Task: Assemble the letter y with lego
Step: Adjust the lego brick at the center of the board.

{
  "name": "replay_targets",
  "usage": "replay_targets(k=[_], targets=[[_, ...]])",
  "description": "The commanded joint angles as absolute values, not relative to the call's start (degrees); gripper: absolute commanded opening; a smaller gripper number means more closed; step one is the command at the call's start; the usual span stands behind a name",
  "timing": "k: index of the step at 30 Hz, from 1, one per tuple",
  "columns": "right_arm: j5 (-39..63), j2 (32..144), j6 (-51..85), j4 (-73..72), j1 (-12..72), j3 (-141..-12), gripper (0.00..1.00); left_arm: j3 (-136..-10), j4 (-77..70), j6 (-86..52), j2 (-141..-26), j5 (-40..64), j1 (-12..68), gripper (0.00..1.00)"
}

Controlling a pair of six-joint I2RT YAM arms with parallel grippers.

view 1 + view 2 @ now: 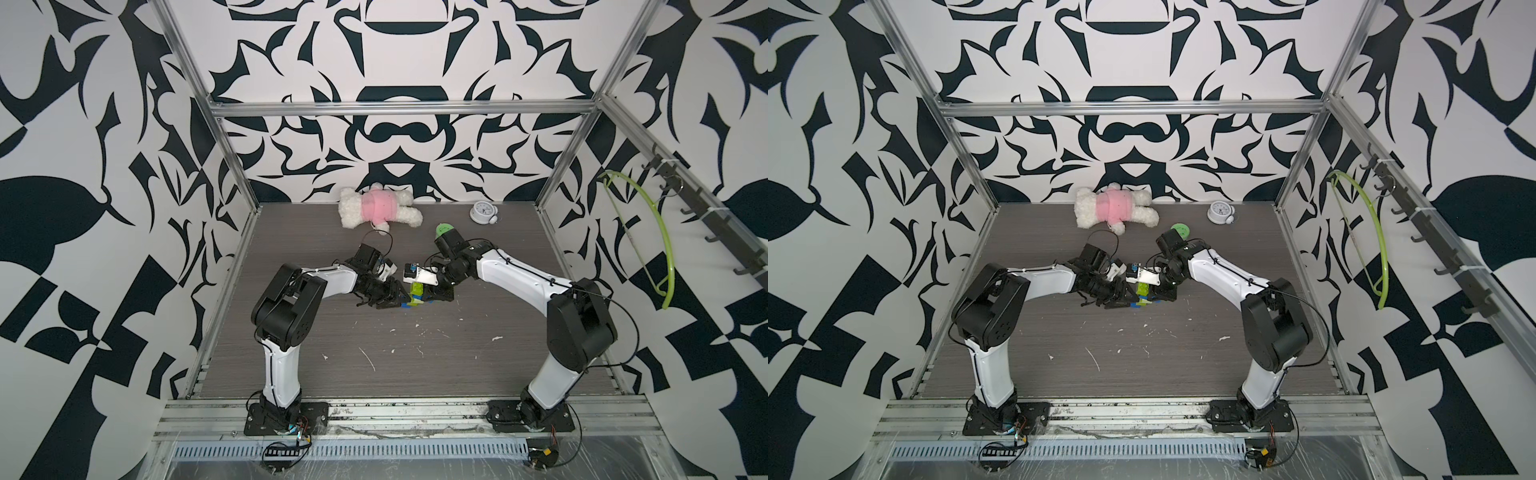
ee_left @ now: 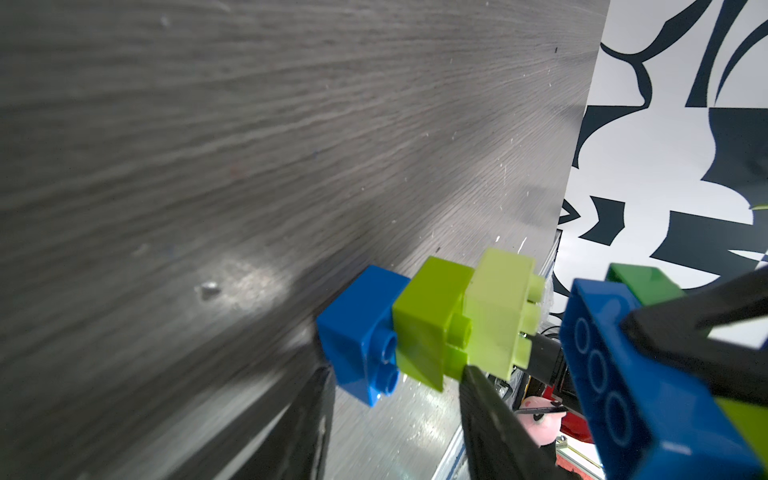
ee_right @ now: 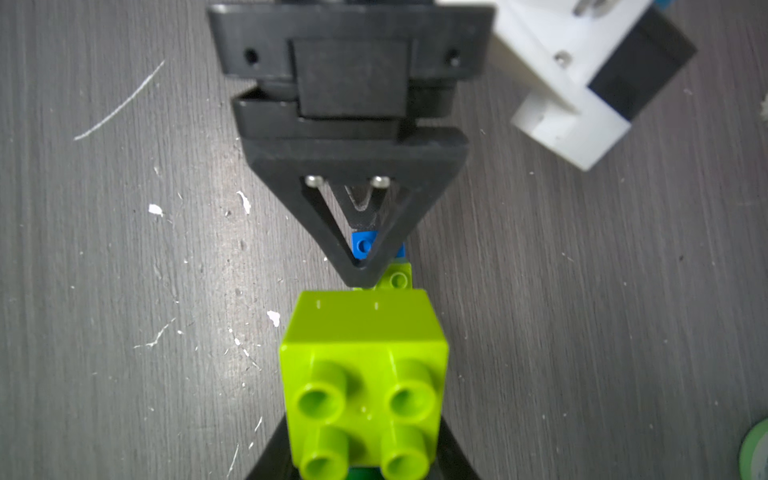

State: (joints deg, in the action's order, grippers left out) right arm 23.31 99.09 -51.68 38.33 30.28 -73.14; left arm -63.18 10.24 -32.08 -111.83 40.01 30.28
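At the middle of the worktop (image 1: 478,353), the lego (image 1: 415,297) sits low, split between my two end effectors. My left end effector (image 2: 397,370) is partly open at the stem (image 2: 432,332), a row of small blue brick (image 2: 361,332), lime green brick (image 2: 424,307) and pale yellow brick (image 2: 498,299). Just beside its yellow studs, with a gap showing in the left wrist view, my right end effector (image 1: 430,296) is clamped narrow on the fork (image 2: 598,332). That is the wide blue brick (image 2: 623,399) carrying a dark green brick (image 2: 642,282) and a second lime green brick (image 3: 361,332). Along the back lie a plush bear (image 1: 378,208), an alarm clock (image 1: 482,212) and a green tub (image 1: 444,228).
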Motion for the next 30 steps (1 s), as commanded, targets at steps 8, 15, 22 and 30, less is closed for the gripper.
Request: replay_targets(k=[8,15,22,30], targets=[[19.27,102.05,-57.4,42.52,32.31,-80.03,0.08,-59.68,17.49,-31.2,-116.77,28.83,29.97,0.53],[17.75,103.54,-58.8,45.39,33.18,-82.13,0.08,-59.49,17.18,-31.11,-116.89,28.97,29.84,0.52],[18.17,103.69,-58.28,45.38,33.15,-82.06,0.08,-58.89,16.31,-31.2,-117.12,29.29,29.71,0.53],[23.17,101.96,-46.6,40.7,29.95,-80.74,0.08,-58.54,16.61,-31.03,-116.64,29.43,28.76,0.52]])
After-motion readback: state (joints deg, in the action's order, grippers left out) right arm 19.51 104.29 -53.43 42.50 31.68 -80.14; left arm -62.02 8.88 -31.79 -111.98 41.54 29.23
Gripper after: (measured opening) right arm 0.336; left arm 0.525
